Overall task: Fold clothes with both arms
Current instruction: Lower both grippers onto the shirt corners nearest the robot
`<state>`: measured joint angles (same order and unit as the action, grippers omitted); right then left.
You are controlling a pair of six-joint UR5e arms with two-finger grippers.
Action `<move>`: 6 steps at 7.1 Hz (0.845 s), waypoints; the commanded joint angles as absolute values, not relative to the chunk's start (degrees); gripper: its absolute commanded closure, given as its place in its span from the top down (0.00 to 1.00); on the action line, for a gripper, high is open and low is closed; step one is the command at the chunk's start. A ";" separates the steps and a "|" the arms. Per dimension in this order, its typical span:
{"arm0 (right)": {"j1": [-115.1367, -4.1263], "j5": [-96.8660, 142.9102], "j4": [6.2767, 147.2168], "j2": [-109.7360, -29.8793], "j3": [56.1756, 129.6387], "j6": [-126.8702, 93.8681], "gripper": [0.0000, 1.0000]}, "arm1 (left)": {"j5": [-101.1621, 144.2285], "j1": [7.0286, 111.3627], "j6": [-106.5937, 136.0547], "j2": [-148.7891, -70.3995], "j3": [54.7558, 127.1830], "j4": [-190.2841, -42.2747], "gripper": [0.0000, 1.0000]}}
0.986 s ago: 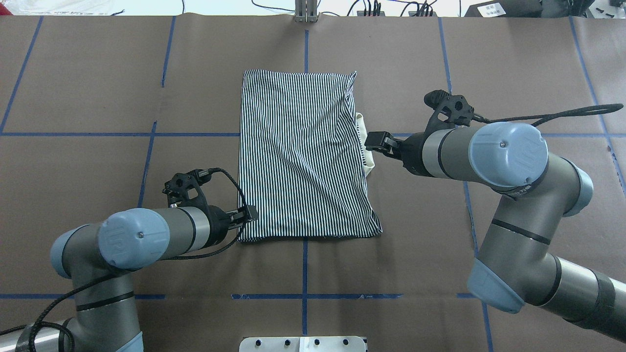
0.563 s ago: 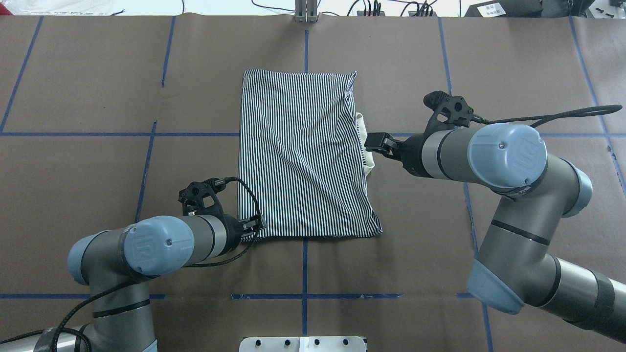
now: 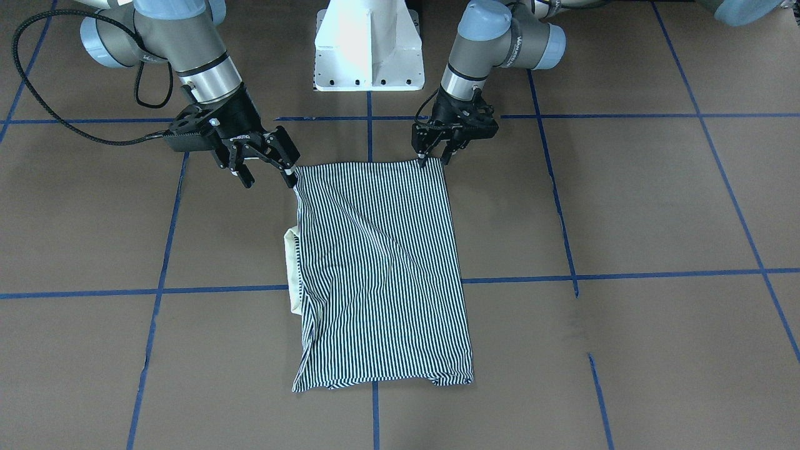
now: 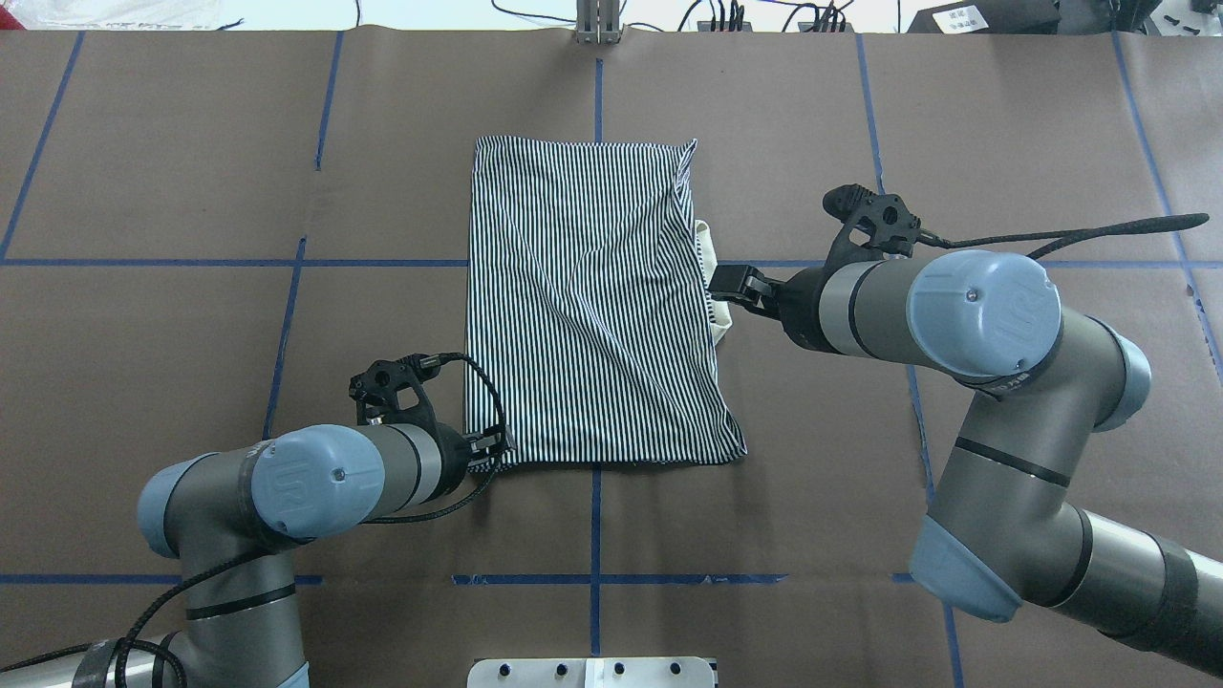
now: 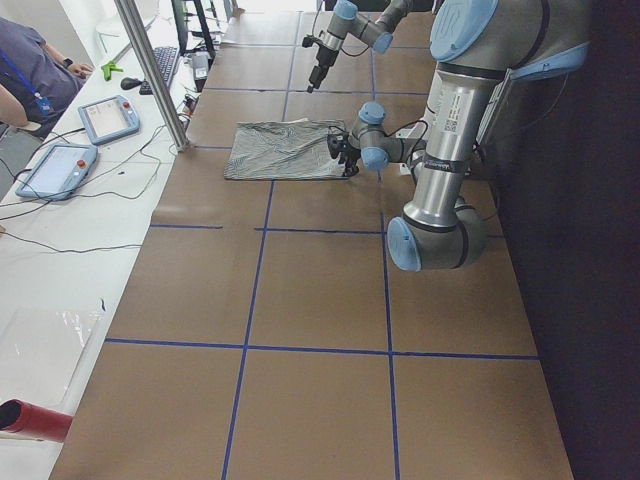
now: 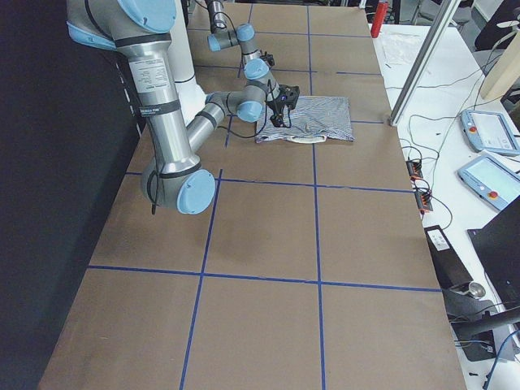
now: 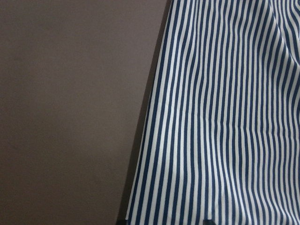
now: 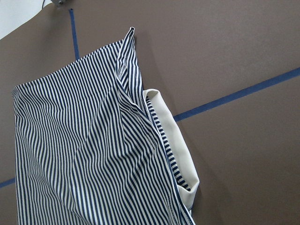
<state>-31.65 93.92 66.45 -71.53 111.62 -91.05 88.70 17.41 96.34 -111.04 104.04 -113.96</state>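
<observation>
The striped polo shirt (image 4: 592, 306) lies folded into a tall rectangle on the brown table, also in the front view (image 3: 381, 269). Its cream collar (image 4: 723, 320) sticks out at the right edge and shows in the right wrist view (image 8: 171, 140). My left gripper (image 4: 495, 444) points down at the shirt's near left corner, jaws a little apart (image 3: 435, 161); the left wrist view shows flat striped cloth (image 7: 225, 117) at its edge. My right gripper (image 3: 270, 180) is open and empty, raised above the shirt's right edge near the collar (image 4: 723, 285).
The white pedestal base (image 3: 369, 50) stands behind the shirt on the robot's side. A metal post (image 4: 597, 24) stands at the table's far edge. Blue tape lines (image 4: 382, 262) cross the brown cover. Tablets (image 5: 110, 118) and an operator (image 5: 30, 70) are beyond the far edge.
My left gripper has moved along the shirt's left edge toward its near corner and turned inward. My right gripper has barely moved. The shirt has not moved.
</observation>
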 commanded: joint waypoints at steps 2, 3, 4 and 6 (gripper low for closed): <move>-30.94 93.08 66.45 -71.54 111.62 -91.05 1.00 | 88.77 17.32 96.33 -110.83 103.80 -113.91 0.63; -30.85 92.99 66.36 -71.54 111.62 -91.05 1.00 | 88.68 17.31 96.33 -110.92 103.62 -113.91 0.63; -30.85 92.99 66.44 -71.54 111.62 -91.05 1.00 | 88.77 17.31 96.42 -111.44 102.49 -114.08 0.63; -30.85 93.08 66.44 -71.98 111.62 -91.05 1.00 | 88.77 17.23 96.59 -111.53 102.30 -114.34 0.47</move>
